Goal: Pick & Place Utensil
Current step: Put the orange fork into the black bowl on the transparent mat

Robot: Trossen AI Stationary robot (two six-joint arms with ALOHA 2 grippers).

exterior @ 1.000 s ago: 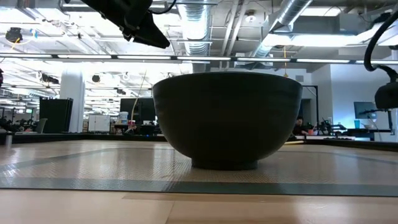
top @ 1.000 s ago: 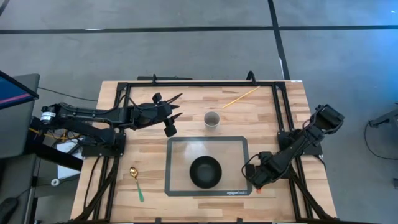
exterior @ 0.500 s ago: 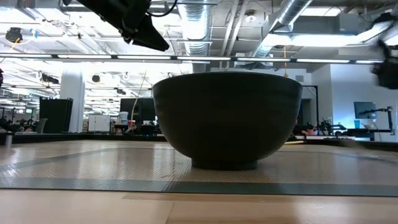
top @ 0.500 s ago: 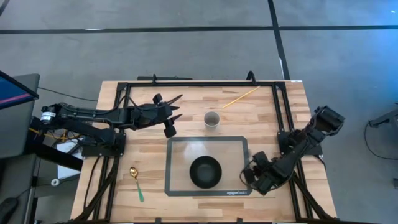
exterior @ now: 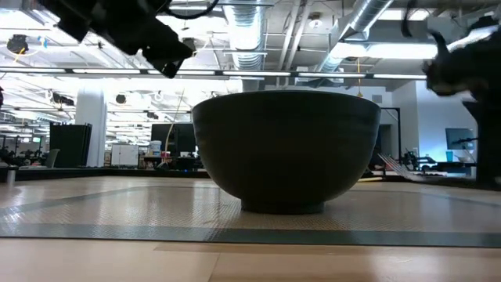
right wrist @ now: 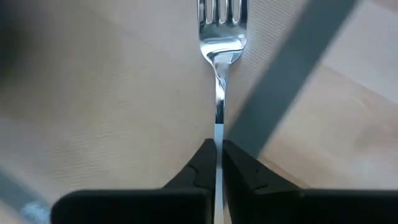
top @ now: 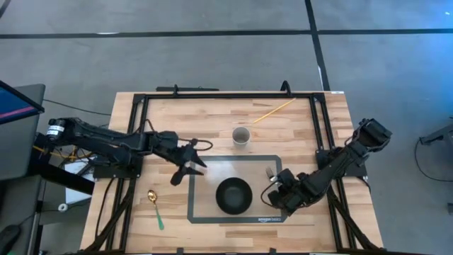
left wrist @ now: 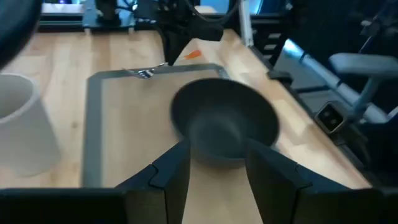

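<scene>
The fork is a polished silver utensil with four tines and a slim, straight handle. It is clamped by its handle between the jaws of the right gripper, with the tines pointing away from the wrist. In the high view the fork is seen over the right part of the grey mat, between the black bowl and the right gripper. Whether the tines touch the mat cannot be told.

The bowl is dark, round and matte, and stands upright near the middle of the mat; in the low view the bowl fills the centre of the picture.

The left gripper is positioned at the left edge of the mat, above the bench. Its jaws are spread apart and nothing is held between them; in the left wrist view the bowl is seen beyond the two dark fingers.

A white cup stands upright just behind the mat. A thin yellow stick lies near the far edge of the bench. A gold spoon with a green handle lies on the bench left of the mat, well apart from the fork.
</scene>
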